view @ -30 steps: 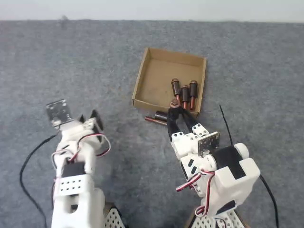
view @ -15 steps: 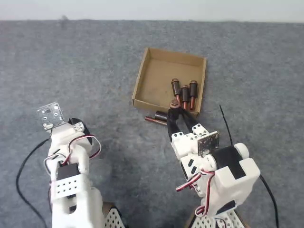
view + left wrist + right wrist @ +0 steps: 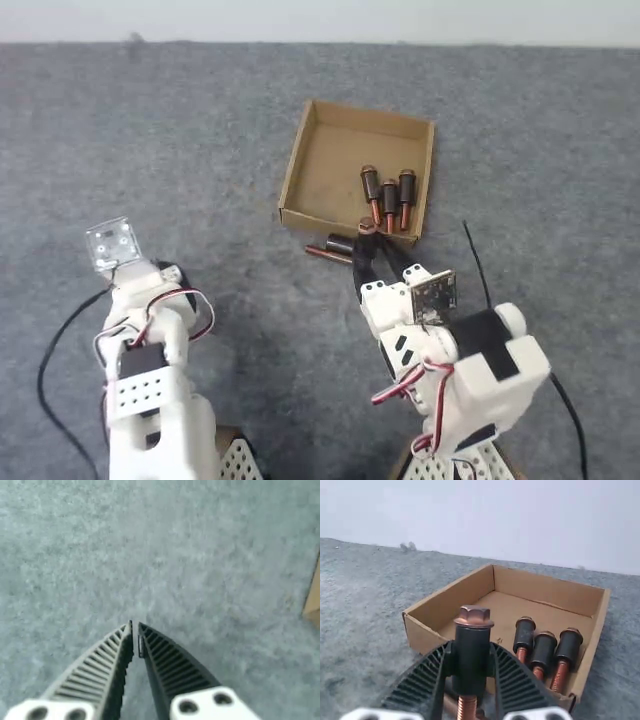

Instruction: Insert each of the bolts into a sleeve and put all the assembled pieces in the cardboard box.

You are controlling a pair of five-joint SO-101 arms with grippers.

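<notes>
- The right gripper (image 3: pixel 370 245) is clamping a held piece (image 3: pixel 471 647). Its jaws are closing on the black sleeve, with the bolt's head up and the threaded end hanging below.
- It is hovering at the centre of the high view, just short of the near wall of the cardboard box (image 3: pixel 292 178). Letting go here would likely be dropping the piece onto the carpet (image 3: pixel 200 130), not into the box.
- Going forward without rising is risking the hanging thread catching that wall. The box is looking light enough to slide or tip.
- A stray piece (image 3: pixel 335 246) is lying on the carpet just outside the same wall, right beside the gripper. Dipping down could be knocking it away.
- Three finished pieces (image 3: pixel 388 200) are lying side by side against the box's right wall. A fourth dropped on top may be rolling off them.
- Tilting the gripper far over could be letting the bolt slide out of its sleeve.
- The left gripper (image 3: pixel 135 627) is hanging over bare carpet at the lower left of the high view. It is closed almost tip to tip and holding nothing.
- The sleeves are looking like matte black cylinders, and the bolts are coppery, with hexagonal heads and threaded ends. The box is plain brown card, shallow and open-topped. The carpet is grey and nubbly, and the jaw faces are ribbed.
</notes>
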